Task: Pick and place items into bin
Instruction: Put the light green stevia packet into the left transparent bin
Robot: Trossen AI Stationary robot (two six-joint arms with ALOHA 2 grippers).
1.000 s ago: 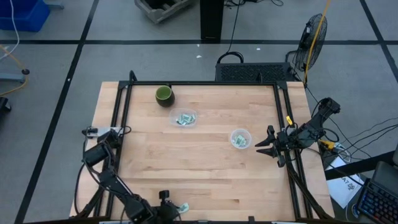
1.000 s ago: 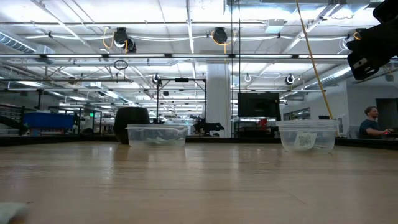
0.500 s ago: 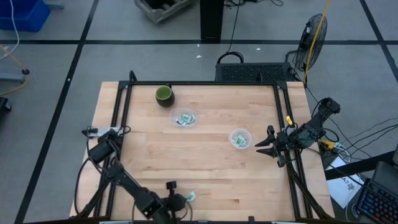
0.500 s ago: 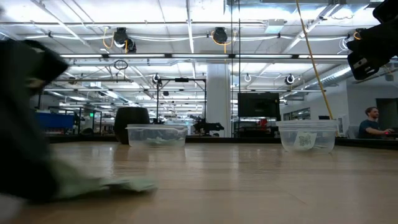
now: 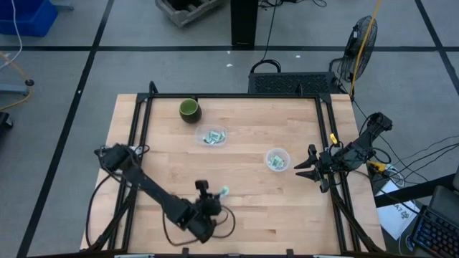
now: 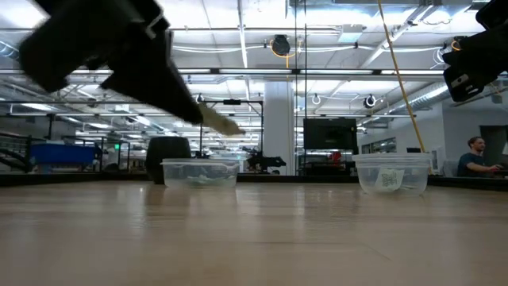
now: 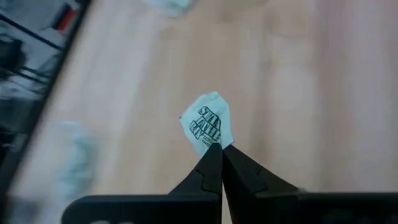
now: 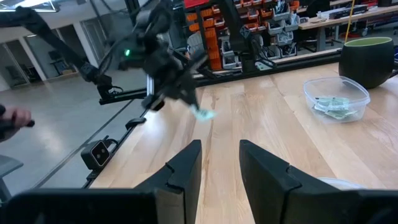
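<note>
A small pale green and white packet hangs in the air over the near middle of the table, with my left gripper shut on it; the high view shows the packet too. A rectangular clear container holds several packets. A round clear container holds at least one. My right gripper stands open at the table's right edge, with nothing between its fingers. My left gripper pinches the packet's near edge between its two fingertips. The rest of the packet sticks out beyond them. The fingers slant downward from the table's near left side. The packet is lifted clear of the table.
A dark green cup stands at the far left, beyond the rectangular container. A black frame runs along the table's far, left and right edges. Bare wood lies between my left gripper and the two containers.
My left gripper has taken the packet from the table's near edge. It has risen and gone toward the far edge and a little right. The packet lay on the table a second ago; now it is lifted clear.
</note>
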